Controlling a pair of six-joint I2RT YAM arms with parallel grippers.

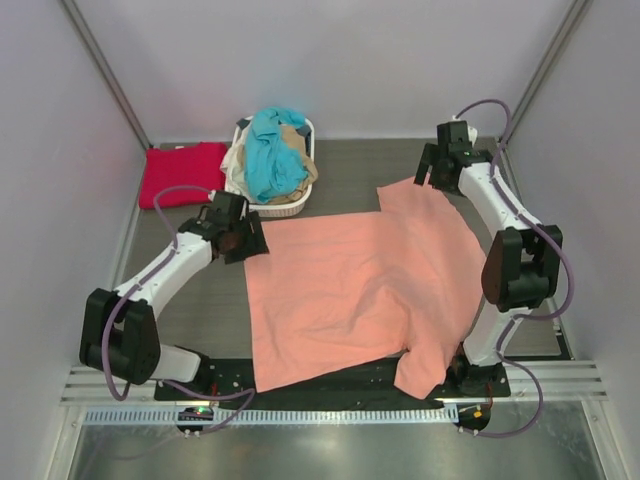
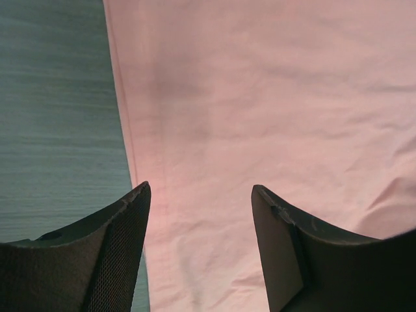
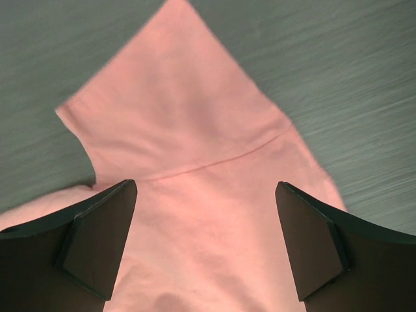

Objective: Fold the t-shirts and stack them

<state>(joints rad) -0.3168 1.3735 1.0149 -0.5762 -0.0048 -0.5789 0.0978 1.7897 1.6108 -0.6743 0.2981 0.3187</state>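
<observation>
you have a dark grey wood-grain counter (image 1: 340,175) boxed in by pale wall panels. the salmon-pink soft cloth t-shirt (image 1: 360,290) lies spread flat across the middle of it. its near edge and one sleeve reach onto the black base plate (image 1: 345,378) where the arms are bolted, and the other sleeve points to the far right.

your left end effector (image 1: 250,240) is at the shirt's far left corner, jaws apart and gripping nothing. in its wrist view the shirt's side edge runs between the fingers (image 2: 117,247), with bare counter to the left.

your right end effector (image 1: 428,178) is over the far right sleeve, jaws wide apart and empty, and its wrist view shows the sleeve seam crossing between them.

the crimson red t-shirt (image 1: 183,172) lies at the far left by the wall. just beside it, the white oval plastic laundry basket (image 1: 285,210) holds the teal blue t-shirt (image 1: 275,150), crumpled on top of the beige t-shirt (image 1: 238,160).
</observation>
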